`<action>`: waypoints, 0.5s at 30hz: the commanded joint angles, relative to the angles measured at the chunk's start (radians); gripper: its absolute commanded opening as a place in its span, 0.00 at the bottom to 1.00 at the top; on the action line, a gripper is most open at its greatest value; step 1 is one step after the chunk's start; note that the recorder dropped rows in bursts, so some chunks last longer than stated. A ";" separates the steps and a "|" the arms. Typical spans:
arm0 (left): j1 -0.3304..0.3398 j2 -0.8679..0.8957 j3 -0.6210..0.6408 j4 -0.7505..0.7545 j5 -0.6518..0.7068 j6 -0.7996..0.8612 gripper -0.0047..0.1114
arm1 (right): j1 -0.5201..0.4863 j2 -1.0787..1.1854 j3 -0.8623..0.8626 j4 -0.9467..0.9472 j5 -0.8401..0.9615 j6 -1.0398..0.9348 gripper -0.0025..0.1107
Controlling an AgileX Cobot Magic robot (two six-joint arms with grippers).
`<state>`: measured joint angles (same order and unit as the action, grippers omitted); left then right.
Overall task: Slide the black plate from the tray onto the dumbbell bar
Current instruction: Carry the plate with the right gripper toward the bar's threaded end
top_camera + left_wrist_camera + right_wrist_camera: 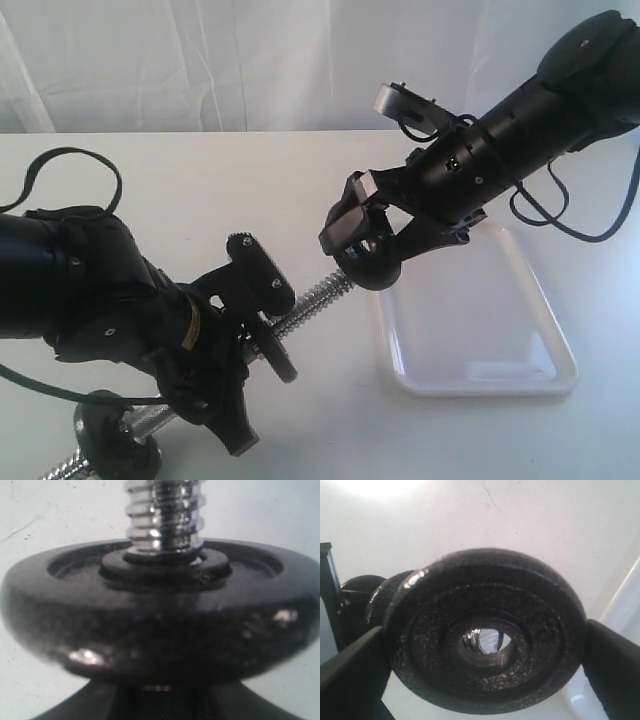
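Black plate: a small round matte black plate (427,645) with a central hole fills the right wrist view. It is held on edge in the air at the free tip of the bar, off the tray.
Grip on plate: the right gripper (378,248) is clamped across the rim, one finger on each side.
Alignment: chrome threads show through the hole, so hole and bar look roughly lined up. Whether the tip has entered cannot be told.
Dumbbell bar: a short chrome steel dumbbell bar (318,298) with coarse thread, tilted up toward the plate. A fitted black disc (281,352) sits further down it, and an end disc (112,442) is low near the white table (200,180).
Left gripper: the left gripper (248,345) straddles the bar behind the fitted disc. It seems clenched on it, since the bar stays raised, but the contact is hidden.
Tray: a glossy white rectangular tray (480,340) lies on the table below the right gripper.
Done: the plate is lifted from the tray and brought to the bar end.
Left: pass the hole over the tip, slide the plate down to the fitted disc, let go.
Writing: faint raised marks on the plate's face are too blurred to read.
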<state>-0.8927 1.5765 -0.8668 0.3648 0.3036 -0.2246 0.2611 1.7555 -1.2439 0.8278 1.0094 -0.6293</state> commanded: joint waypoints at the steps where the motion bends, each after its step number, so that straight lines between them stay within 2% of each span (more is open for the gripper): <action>1: -0.007 -0.040 -0.019 0.008 -0.056 -0.003 0.04 | -0.006 -0.012 0.001 0.049 0.009 -0.021 0.02; 15: -0.008 -0.040 -0.019 0.004 -0.056 -0.003 0.04 | -0.004 0.075 0.001 0.125 0.070 -0.052 0.02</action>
<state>-0.8924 1.5765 -0.8668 0.3593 0.3094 -0.2229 0.2611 1.8348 -1.2423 0.8914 1.0526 -0.6626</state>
